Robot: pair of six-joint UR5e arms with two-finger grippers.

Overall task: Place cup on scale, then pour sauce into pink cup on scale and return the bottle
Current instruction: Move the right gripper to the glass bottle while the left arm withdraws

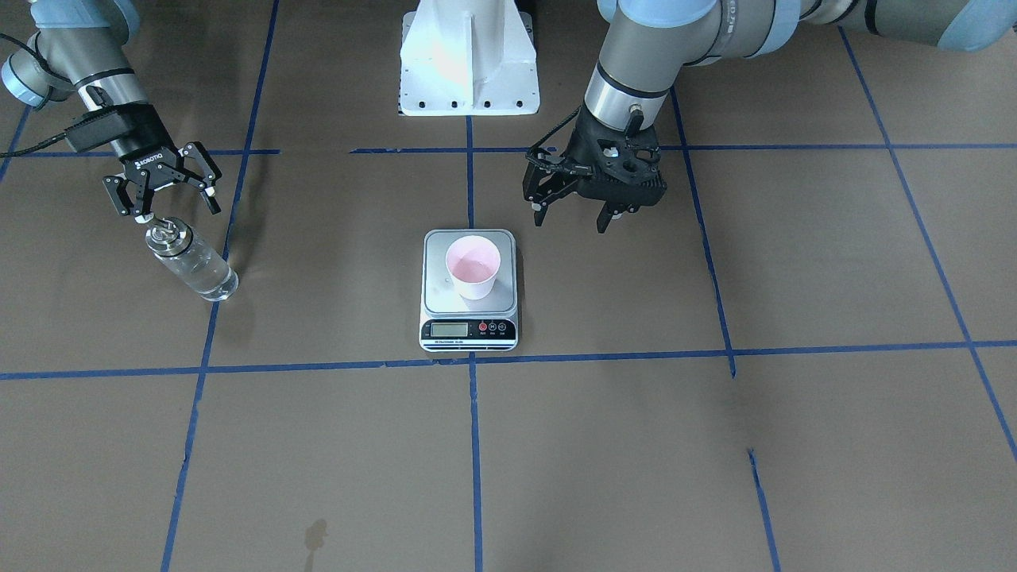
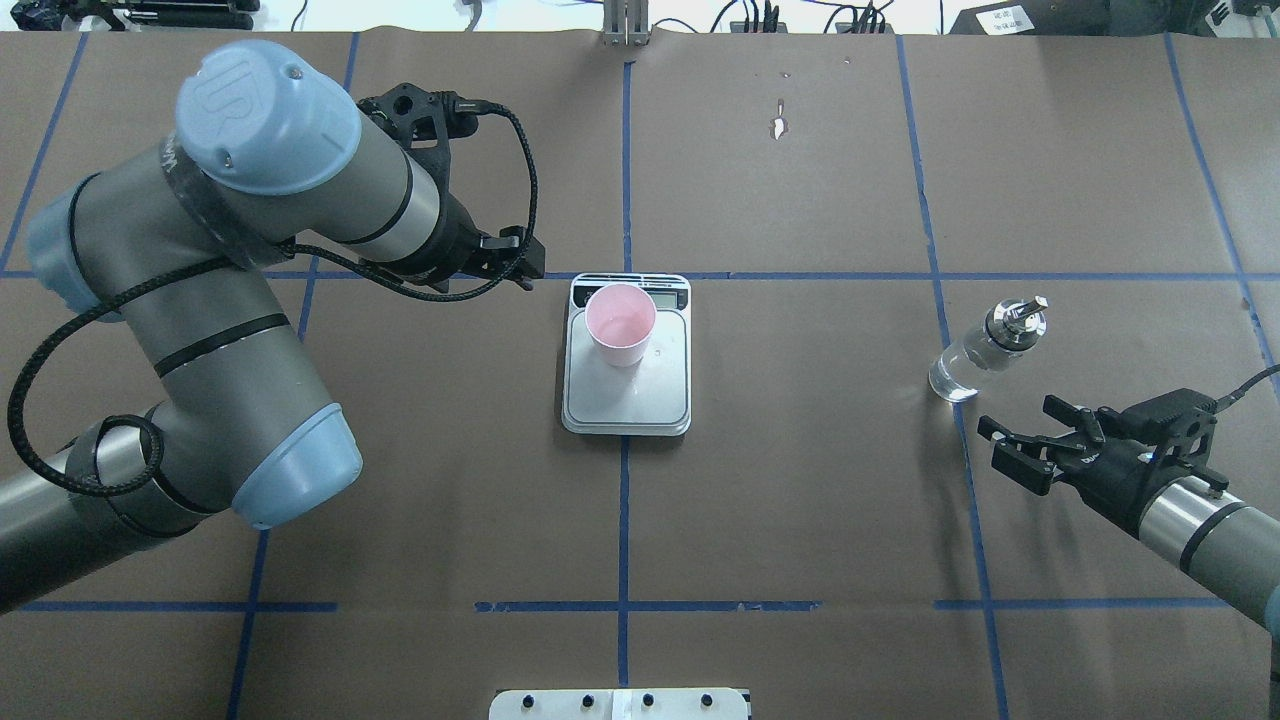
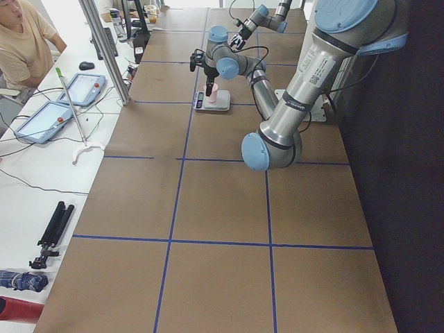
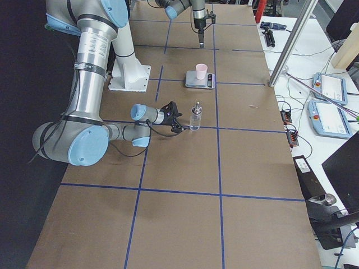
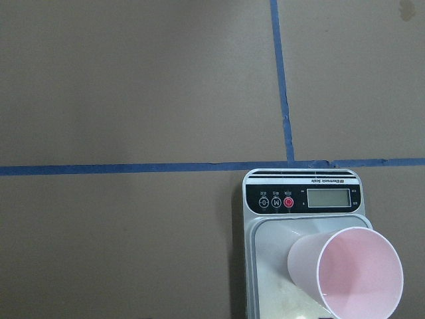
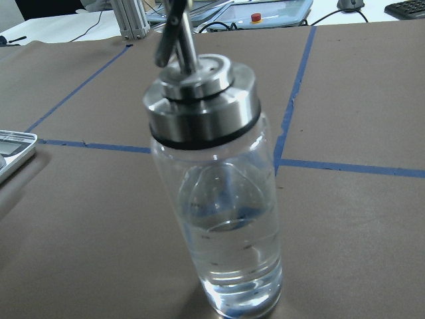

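cup (image 1: 473, 267) stood on scale (image 1: 435, 298), contents indiscernible | bottle (image 1: 193, 266) held clear sauce (image 6: 232, 256), roughly half full | left gripper (image 1: 572, 221) jaws apart | right gripper (image 1: 168, 205) jaws apart, beside bottle

Even, fairly bright light falls from above on the brown paper-covered table (image 1: 636, 445), so shadows are soft and faint, the clearest a grey smear beside the small clear glass bottle with its silver metal cap (image 1: 195, 266). That cap glints in the close wrist view, where the spout's top blurs. The flat steel-topped kitchen scale (image 2: 627, 400) shows a mild sheen. In both side views the robot's side sinks to near black.
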